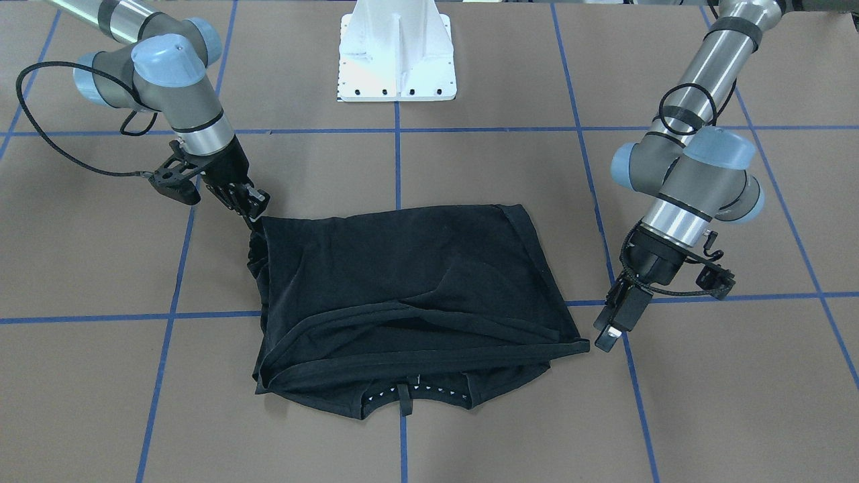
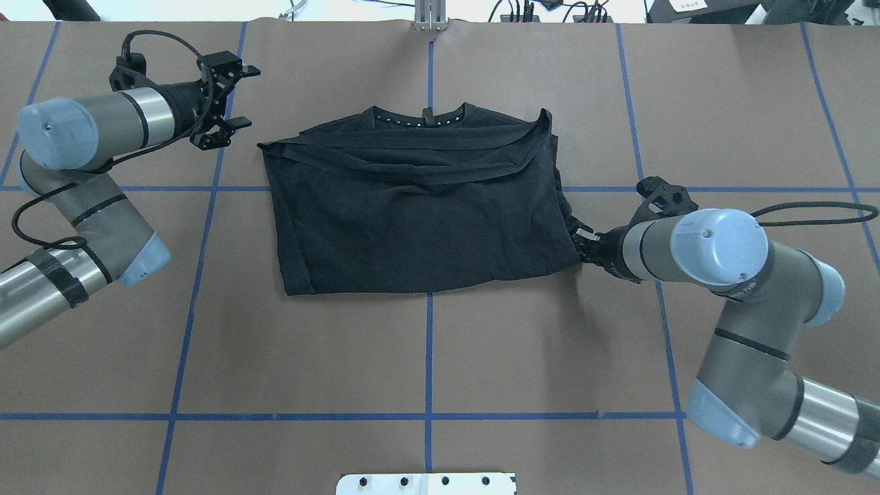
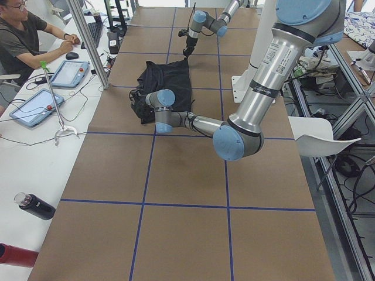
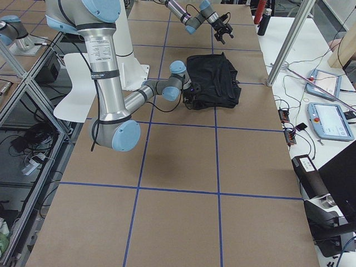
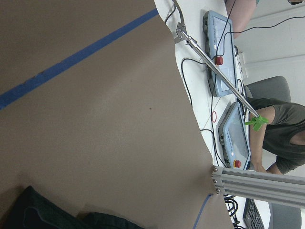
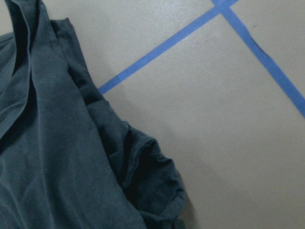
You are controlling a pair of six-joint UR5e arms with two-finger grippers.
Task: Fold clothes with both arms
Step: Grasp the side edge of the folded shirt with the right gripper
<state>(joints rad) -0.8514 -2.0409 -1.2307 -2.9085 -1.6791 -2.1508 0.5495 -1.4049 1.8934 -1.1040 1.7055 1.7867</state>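
Observation:
The black T-shirt lies folded on the brown table, its collar with small white marks on the side away from the robot. It also shows in the overhead view. The print is hidden. My right gripper is low at the shirt's near corner and looks shut on the bunched fabric there; it also shows overhead. The right wrist view shows the shirt with its bunched sleeve and bare table, no fingers. My left gripper hangs open and empty just beside the shirt's far corner, apart from it.
The white pedestal base stands behind the shirt. Blue tape lines grid the table. Beyond the table's far edge are an aluminium post, tablets, cables, a bottle and a seated operator.

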